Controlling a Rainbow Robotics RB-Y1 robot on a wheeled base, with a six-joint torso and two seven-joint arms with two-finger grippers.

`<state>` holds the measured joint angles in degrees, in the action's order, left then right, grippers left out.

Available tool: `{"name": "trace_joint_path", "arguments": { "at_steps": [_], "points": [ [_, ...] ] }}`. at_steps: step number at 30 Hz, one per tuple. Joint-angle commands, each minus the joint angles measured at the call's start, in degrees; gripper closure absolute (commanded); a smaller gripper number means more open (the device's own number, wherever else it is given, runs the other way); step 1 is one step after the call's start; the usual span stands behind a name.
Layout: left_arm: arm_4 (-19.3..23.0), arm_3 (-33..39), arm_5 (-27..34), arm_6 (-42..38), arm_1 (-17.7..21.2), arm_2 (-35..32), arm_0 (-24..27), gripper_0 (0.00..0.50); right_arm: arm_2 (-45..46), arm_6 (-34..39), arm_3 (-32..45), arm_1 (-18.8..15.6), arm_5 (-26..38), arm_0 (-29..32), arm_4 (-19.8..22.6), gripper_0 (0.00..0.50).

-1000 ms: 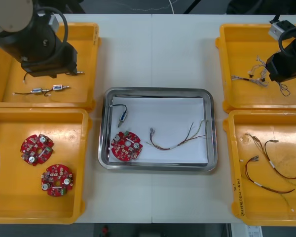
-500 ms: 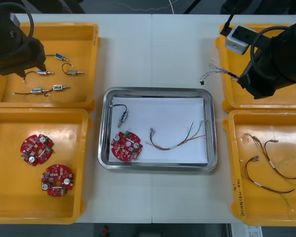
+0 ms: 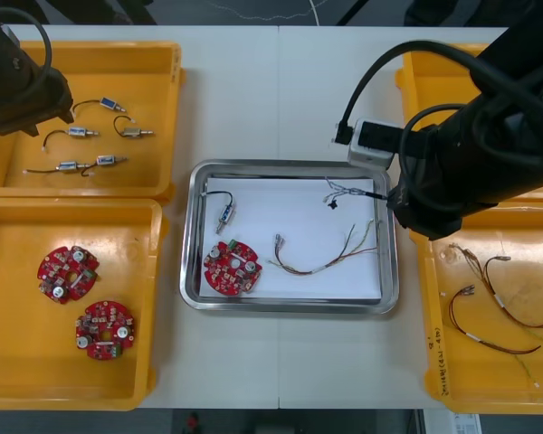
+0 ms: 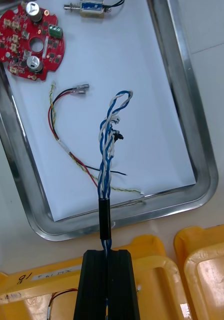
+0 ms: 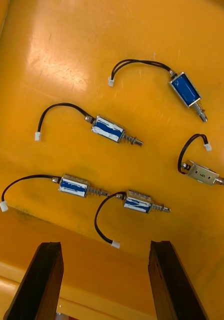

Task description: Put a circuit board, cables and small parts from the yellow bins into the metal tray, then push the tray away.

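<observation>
My right gripper (image 4: pixel 107 254) is shut on a twisted blue and white cable (image 4: pixel 108 145). The cable hangs over the right part of the metal tray (image 3: pixel 290 307), its free end (image 3: pixel 342 191) above the white lining. A red circuit board (image 3: pixel 232 268), a small metal part (image 3: pixel 226 215) and a red and yellow cable (image 3: pixel 326 258) lie in the tray. My left gripper (image 5: pixel 104 245) is open over the far left yellow bin (image 3: pixel 154 63), above several small metal parts (image 5: pixel 109 129) and touching none of them.
The near left bin (image 3: pixel 9 226) holds two circuit boards (image 3: pixel 68 273). Red and yellow cables (image 3: pixel 498 307) lie in the near right bin (image 3: pixel 434 362). My right arm (image 3: pixel 489 136) covers most of the far right bin.
My right arm has swung from the far right bin over to the tray, carrying the blue and white cable. My left arm has drawn back toward the table's left edge.
</observation>
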<state>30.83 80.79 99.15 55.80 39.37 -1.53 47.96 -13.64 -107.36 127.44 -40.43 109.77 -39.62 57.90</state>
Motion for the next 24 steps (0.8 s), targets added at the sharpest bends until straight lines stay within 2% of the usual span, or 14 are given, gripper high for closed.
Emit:
{"name": "trace_joint_path", "arguments": {
  "at_steps": [1,5,7,9,12,18,24],
  "points": [
    [-0.68,-1.42,-2.12,-5.70,2.47,-1.37,3.72,0.000,-6.31,-2.59,1.67,-1.93,-4.04,0.16,-4.38,0.500],
    [-0.77,-1.68,-3.26,-6.14,2.47,-1.37,3.72,0.000,-9.91,-3.74,0.52,-1.93,-7.99,0.16,-7.90,0.500],
    [-0.77,-2.56,-4.14,-6.40,2.47,-1.37,3.89,0.000,-11.41,-6.64,-1.67,-2.02,-11.24,0.07,-9.21,0.500],
    [-0.77,-2.83,-4.40,-6.49,2.47,-1.37,3.98,0.000,-11.58,-7.60,-2.29,-2.02,-11.86,-0.02,-9.39,0.500],
    [-0.77,-4.94,-6.25,-6.93,2.47,-1.11,5.04,0.000,-12.20,-13.58,-7.65,-1.58,-15.64,-0.55,-9.21,0.500],
    [-1.21,-9.42,-9.68,-7.37,2.47,0.65,6.97,0.000,-13.34,-20.09,-12.48,0.09,-18.54,-0.63,-10.09,0.500],
    [-1.12,-9.68,-9.06,-7.54,2.47,0.74,6.36,0.000,-15.98,-21.14,-15.82,1.93,-22.32,-1.25,-13.08,0.500]
  ]
}}
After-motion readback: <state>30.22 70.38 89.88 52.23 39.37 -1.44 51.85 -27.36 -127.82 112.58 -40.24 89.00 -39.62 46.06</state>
